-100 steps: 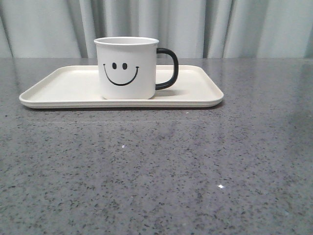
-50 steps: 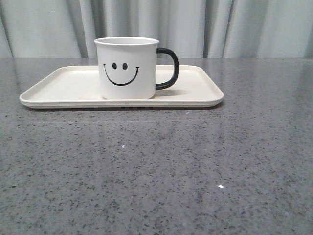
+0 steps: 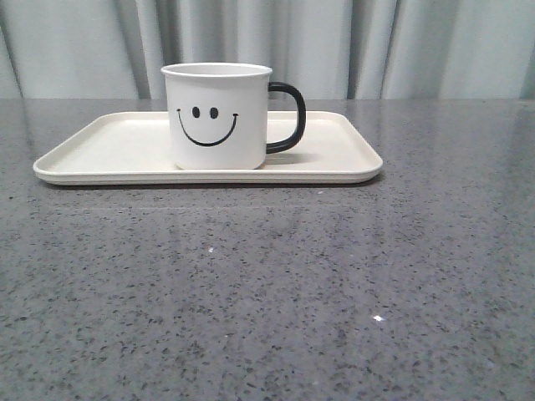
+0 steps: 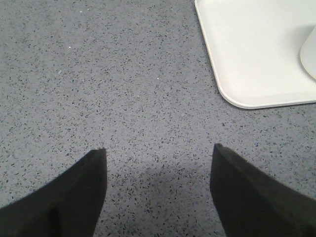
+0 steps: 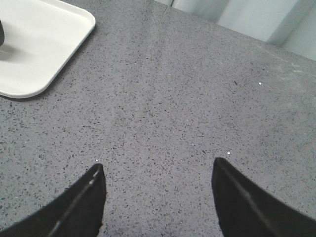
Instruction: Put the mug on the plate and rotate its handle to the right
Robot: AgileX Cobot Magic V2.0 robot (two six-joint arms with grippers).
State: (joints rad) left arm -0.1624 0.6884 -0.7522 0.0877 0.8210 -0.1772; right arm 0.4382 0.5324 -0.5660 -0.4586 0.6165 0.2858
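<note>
The mug [image 3: 219, 117] is the thing to check, and across the last second nothing about it has changed: same spot, same turn, no arm near it in the front view. Nearest in that view lies bare speckled grey counter [image 3: 267, 292], with neither arm over it. Each wrist view shows its own arm low over that counter and clear of the tray's corner: the left hand [image 4: 158, 168] has its fingers spread wide with nothing between them, and the right hand [image 5: 158, 182] is likewise spread and empty. Farther back sits the plate [image 3: 100, 146], long side across the scene, flat on the counter. The mug stands upright on it, a little right of the plate's middle, smiley face toward the camera. Its handle [image 3: 288, 117] sticks out to the right. Behind hangs a pale curtain [image 3: 376, 46]. Stillness plus released hands suggests the task is finished; I judge no further move is needed.
</note>
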